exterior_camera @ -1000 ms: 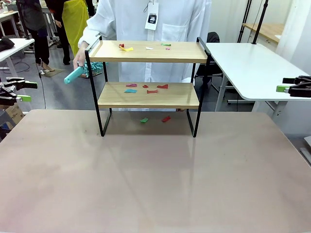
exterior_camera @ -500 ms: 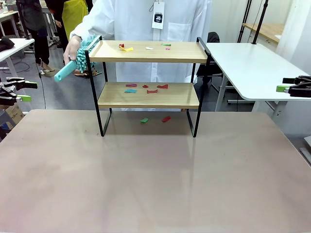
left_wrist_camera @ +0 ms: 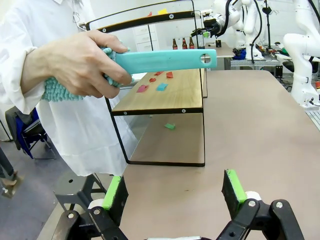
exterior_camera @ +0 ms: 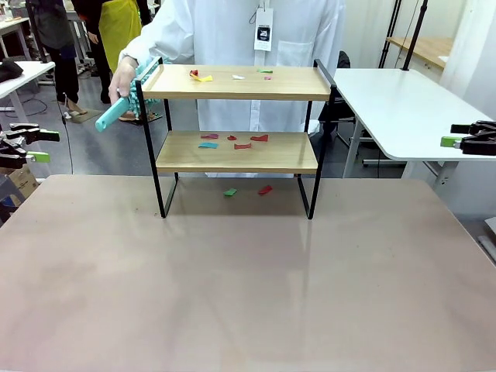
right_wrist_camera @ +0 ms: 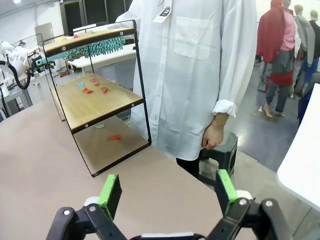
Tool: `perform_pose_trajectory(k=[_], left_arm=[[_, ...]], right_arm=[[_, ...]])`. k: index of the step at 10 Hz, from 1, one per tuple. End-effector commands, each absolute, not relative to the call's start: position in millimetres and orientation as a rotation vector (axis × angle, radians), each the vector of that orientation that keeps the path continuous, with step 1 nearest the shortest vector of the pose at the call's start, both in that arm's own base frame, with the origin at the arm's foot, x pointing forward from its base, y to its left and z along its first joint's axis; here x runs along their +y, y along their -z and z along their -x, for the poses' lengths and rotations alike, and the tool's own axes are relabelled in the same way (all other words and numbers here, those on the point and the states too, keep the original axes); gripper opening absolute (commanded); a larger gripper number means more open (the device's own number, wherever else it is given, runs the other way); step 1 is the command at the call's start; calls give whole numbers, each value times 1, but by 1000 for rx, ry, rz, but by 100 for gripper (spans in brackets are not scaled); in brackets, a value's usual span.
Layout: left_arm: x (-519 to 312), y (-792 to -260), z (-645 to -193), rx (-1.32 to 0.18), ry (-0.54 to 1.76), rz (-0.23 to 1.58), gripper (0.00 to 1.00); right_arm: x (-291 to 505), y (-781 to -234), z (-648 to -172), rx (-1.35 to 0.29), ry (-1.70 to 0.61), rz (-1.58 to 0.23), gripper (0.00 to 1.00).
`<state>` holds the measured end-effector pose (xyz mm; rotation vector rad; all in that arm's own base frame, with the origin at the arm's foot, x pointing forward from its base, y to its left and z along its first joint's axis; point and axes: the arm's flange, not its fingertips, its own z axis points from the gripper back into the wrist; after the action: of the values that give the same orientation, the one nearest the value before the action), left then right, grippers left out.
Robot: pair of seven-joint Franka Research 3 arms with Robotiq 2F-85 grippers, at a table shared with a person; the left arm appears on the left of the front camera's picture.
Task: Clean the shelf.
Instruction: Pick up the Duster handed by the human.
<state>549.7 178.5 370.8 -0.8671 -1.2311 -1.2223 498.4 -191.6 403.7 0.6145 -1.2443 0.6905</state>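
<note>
The shelf (exterior_camera: pixel 236 152), two light boards in a black frame, stands at the table's far side. Red, teal and yellow paper scraps lie on its top board (exterior_camera: pixel 203 77), on its lower board (exterior_camera: pixel 242 145) and on the table under it (exterior_camera: pixel 265 189). A person's hand (exterior_camera: pixel 122 77) holds a teal duster (exterior_camera: pixel 116 113) at the shelf's upper left end. In the left wrist view the duster (left_wrist_camera: pixel 160 60) crosses in front of the shelf (left_wrist_camera: pixel 160 97). My left gripper (exterior_camera: pixel 43 146) (left_wrist_camera: pixel 172 187) and right gripper (exterior_camera: pixel 453 135) (right_wrist_camera: pixel 167 192) hang open beyond the table's sides, holding nothing.
A person in a white coat (exterior_camera: pixel 248 31) stands right behind the shelf. A white table (exterior_camera: pixel 403 108) sits at the back right, and a grey stool (right_wrist_camera: pixel 220 155) stands near the person's legs. Mannequins stand at the back left.
The person's hand has shifted the duster slightly near the top tier's left end. Neither arm has moved.
</note>
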Motion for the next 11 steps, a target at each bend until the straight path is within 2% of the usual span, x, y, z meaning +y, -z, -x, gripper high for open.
perform_pose_trajectory(k=[1,4,5,6,7,10,11], left_arm=[[178,-372,-550,-1233,1223,867,100],[178,-371,-550,-1231,1222,867,100],[172,-387,-544,-1214,1162,847,100],[167,-410,-538,-1197,1113,821,100],[161,-437,-532,-1159,1053,711,100],[125,-514,-510,-977,864,586,100],[106,-545,-500,-970,840,500,100]], right_arm=[[-193,-407,-497,-1242,-693,-605,100],[-193,-407,-497,-1242,-693,-605,100],[-193,-407,-497,-1242,-693,-605,100],[-193,-407,-497,-1242,-693,-605,100],[-193,-407,-497,-1242,-693,-605,100],[-193,-407,-497,-1242,-693,-605,100],[-193,-407,-497,-1242,-693,-605,100]])
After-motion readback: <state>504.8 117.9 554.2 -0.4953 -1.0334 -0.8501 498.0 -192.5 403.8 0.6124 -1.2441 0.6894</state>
